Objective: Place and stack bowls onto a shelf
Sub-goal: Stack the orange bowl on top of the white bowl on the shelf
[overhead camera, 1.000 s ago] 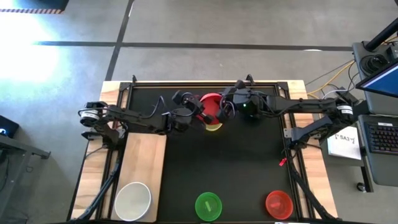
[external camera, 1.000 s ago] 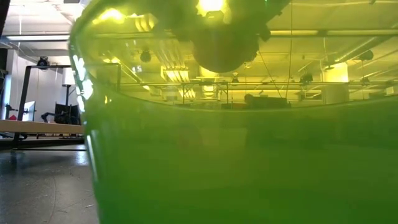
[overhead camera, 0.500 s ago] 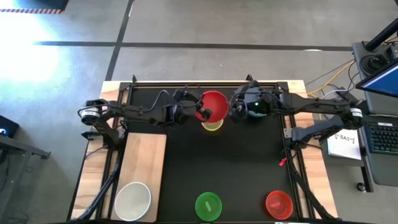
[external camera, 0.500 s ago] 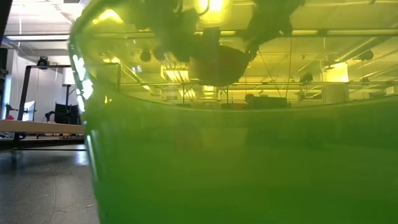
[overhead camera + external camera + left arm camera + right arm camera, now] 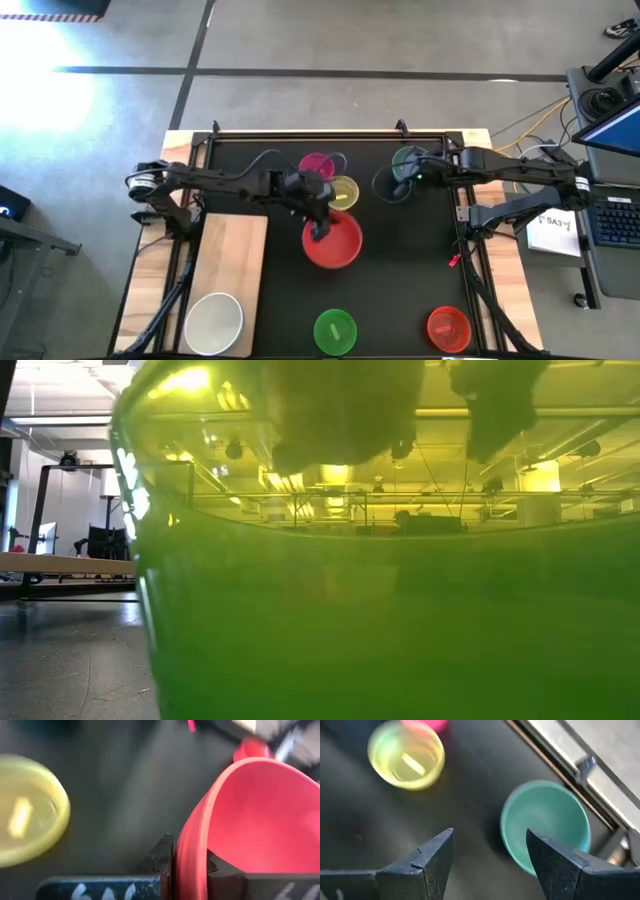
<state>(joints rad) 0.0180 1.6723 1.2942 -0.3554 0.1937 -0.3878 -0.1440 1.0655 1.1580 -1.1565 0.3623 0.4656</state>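
My left gripper [image 5: 318, 226] is over the middle of the black mat, shut on a large red bowl [image 5: 334, 244]. Beyond it, a magenta bowl [image 5: 317, 165] and a yellow bowl [image 5: 344, 190] stand on the mat. My right gripper [image 5: 392, 185] hangs open near the far right of the mat, next to a teal-green bowl [image 5: 405, 160], touching nothing. In the right wrist view its fingers [image 5: 490, 845] stand apart short of the teal-green bowl [image 5: 545, 822]. A white bowl [image 5: 214, 322] rests on the near end of the wooden shelf [image 5: 233, 258]. My left gripper pinches the red bowl's rim [image 5: 189, 851], with one finger [image 5: 162, 857] outside the wall and the other [image 5: 215, 865] inside. In the high view it comes at the bowl's far-left rim from above. The bowl sits tilted in the hold.
A bright green bowl [image 5: 335, 332] and a small red bowl [image 5: 448, 328] stand at the mat's near edge. The green one fills the low view [image 5: 380, 620]. A raised black frame [image 5: 330, 134] borders the mat's far side. Bare mat lies between the held bowl and the near bowls.
My left gripper has carried the red bowl from above the yellow bowl at the far middle toward the near edge, to mid-mat. That uncovered the magenta and yellow bowls. My right gripper has drawn back toward the table's right, away from the red bowl.
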